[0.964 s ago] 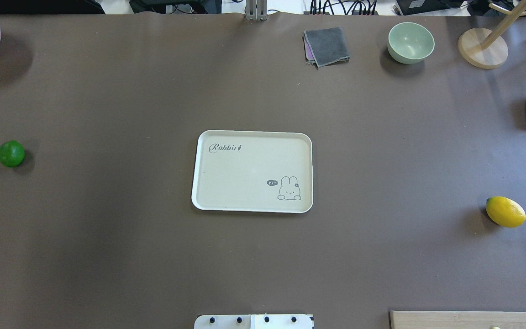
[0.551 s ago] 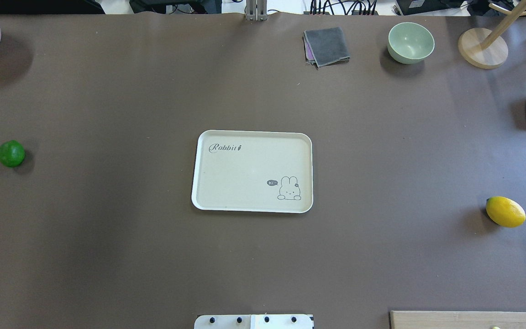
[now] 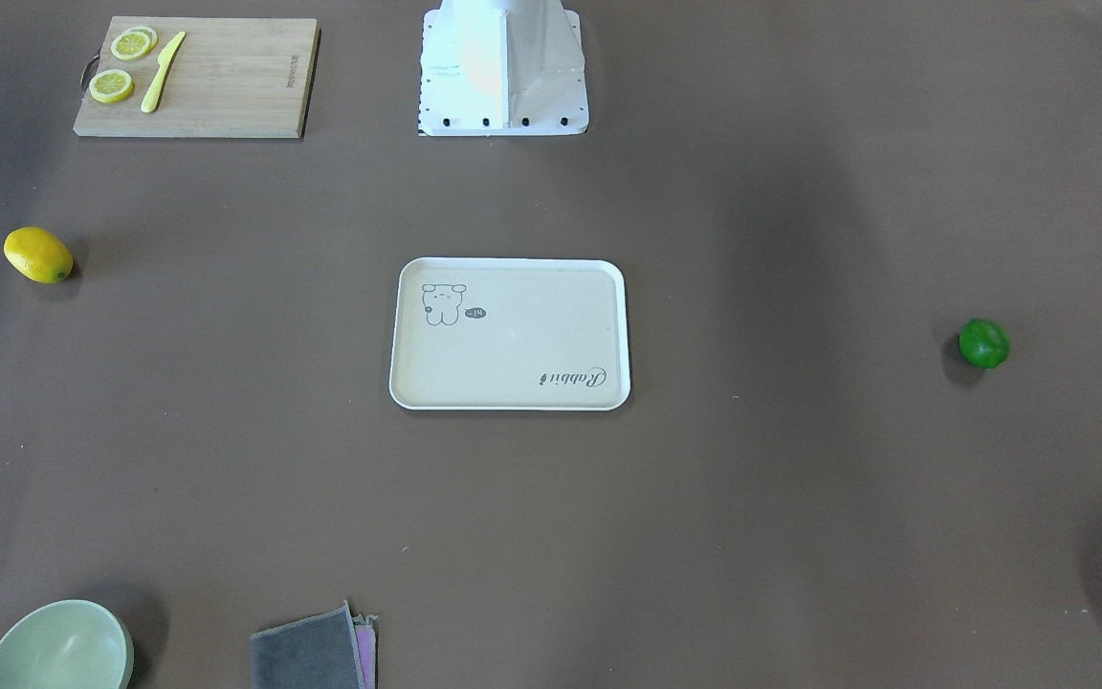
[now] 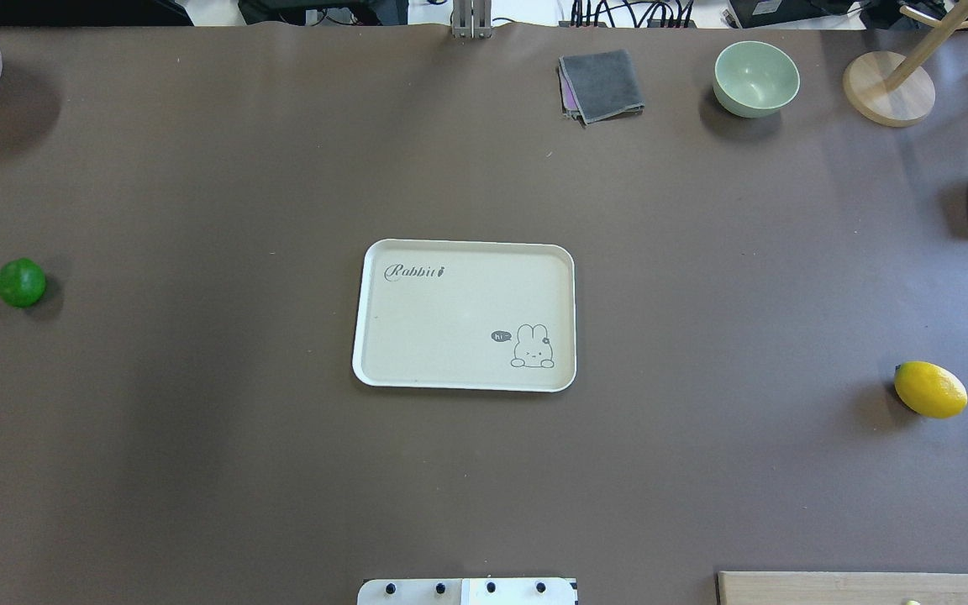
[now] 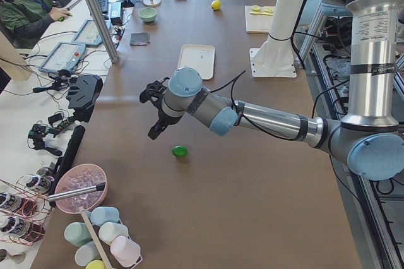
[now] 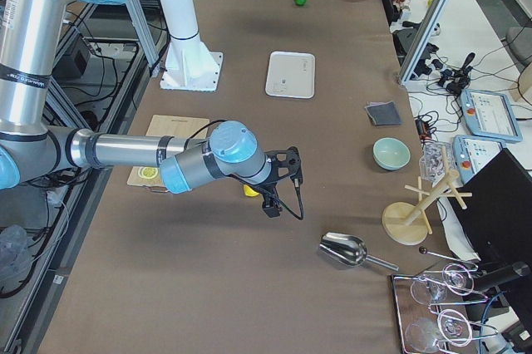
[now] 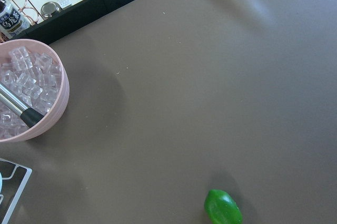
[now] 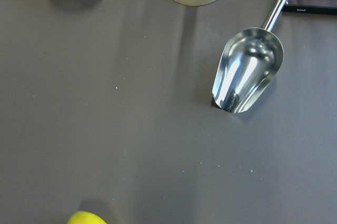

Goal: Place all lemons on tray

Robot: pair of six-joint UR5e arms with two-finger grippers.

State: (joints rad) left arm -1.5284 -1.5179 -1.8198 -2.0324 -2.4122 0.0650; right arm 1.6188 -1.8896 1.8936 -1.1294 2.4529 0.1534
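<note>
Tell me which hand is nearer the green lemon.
Left. The left hand hovers close by the green lemon; the right hand is far off at the other end, near the yellow lemon.
</note>
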